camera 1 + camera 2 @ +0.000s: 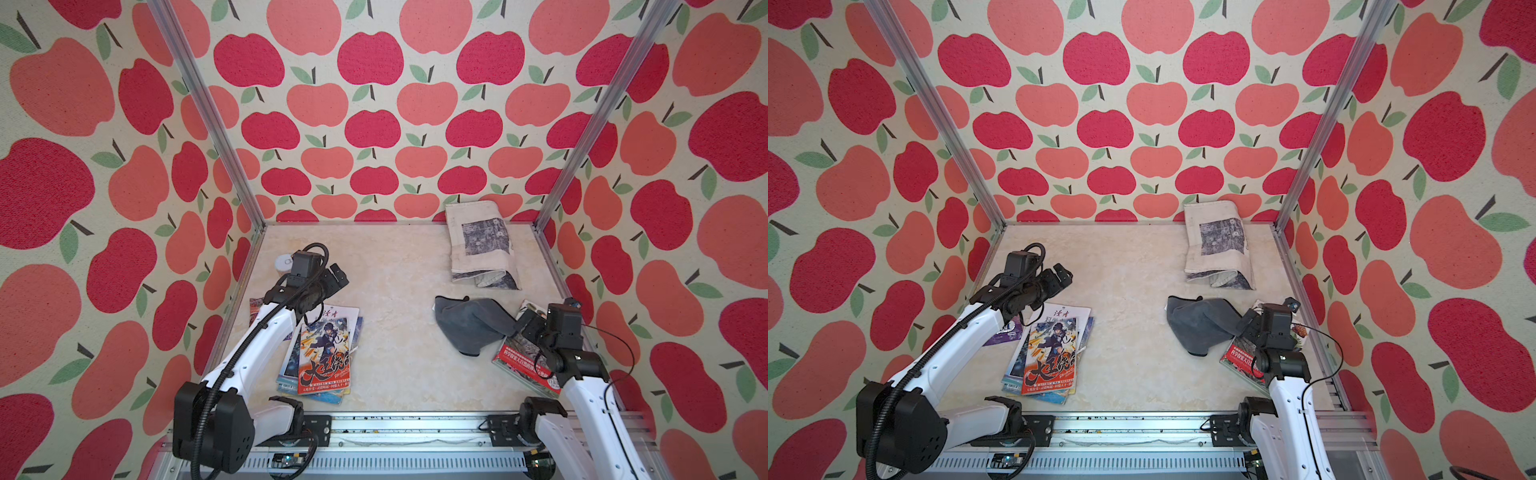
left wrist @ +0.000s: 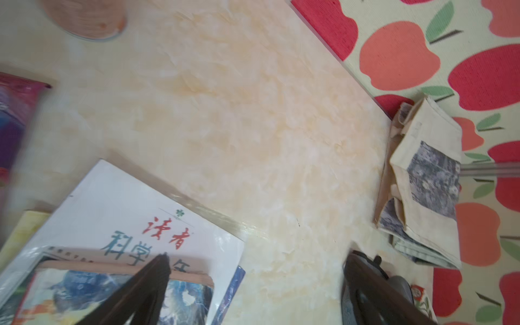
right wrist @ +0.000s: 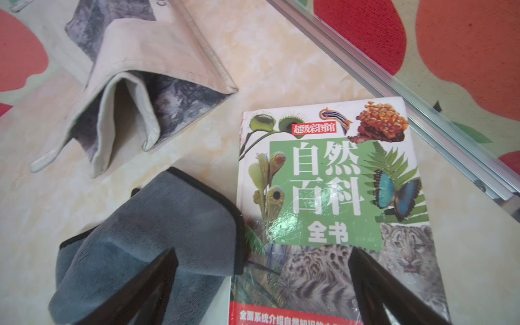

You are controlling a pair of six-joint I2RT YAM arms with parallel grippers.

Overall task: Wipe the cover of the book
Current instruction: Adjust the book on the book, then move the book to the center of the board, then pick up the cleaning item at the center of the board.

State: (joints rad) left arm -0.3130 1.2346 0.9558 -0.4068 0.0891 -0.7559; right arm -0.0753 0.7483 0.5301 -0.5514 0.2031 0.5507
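Cataloguing one book [image 3: 337,197] for wiping: a hardback showing a green title panel, a butterfly and a snow leopard, lying flat and face up at the near right of the table [image 1: 395,270], just beside the right-hand rail [image 3: 422,118], partly hiding under the right arm in both top views. Cataloguing one grey cloth [image 1: 469,324], crumpled, lying on the table with one black-edged corner touching the book's long edge. Counting two grippers, both holding nothing: left gripper [image 1: 340,279] hovering over the far end of the left-hand pile, its two fingers [image 2: 146,287] standing wide apart above a white magazine [image 2: 135,208]; right gripper [image 3: 263,253] hanging low, its two fingers [image 3: 377,281] likewise spreading wide, one poising over the grey cloth and one over the book's cover. Cataloguing one cream tote bag [image 1: 478,245], bearing a dark printed picture, lying at the far right with its far end rising against the back wall [image 1: 374,124], its near corner close to the book. Cataloguing one loose pile of books and magazines [image 1: 324,357] at the near left, at least four overlapping, a red-banded comic cover lying uppermost, exact number not showing. Cataloguing one purple-covered item [image 1: 1007,332] peeking out beside the left arm, and one small white round object [image 1: 284,262] lying near the left gripper, too small for naming
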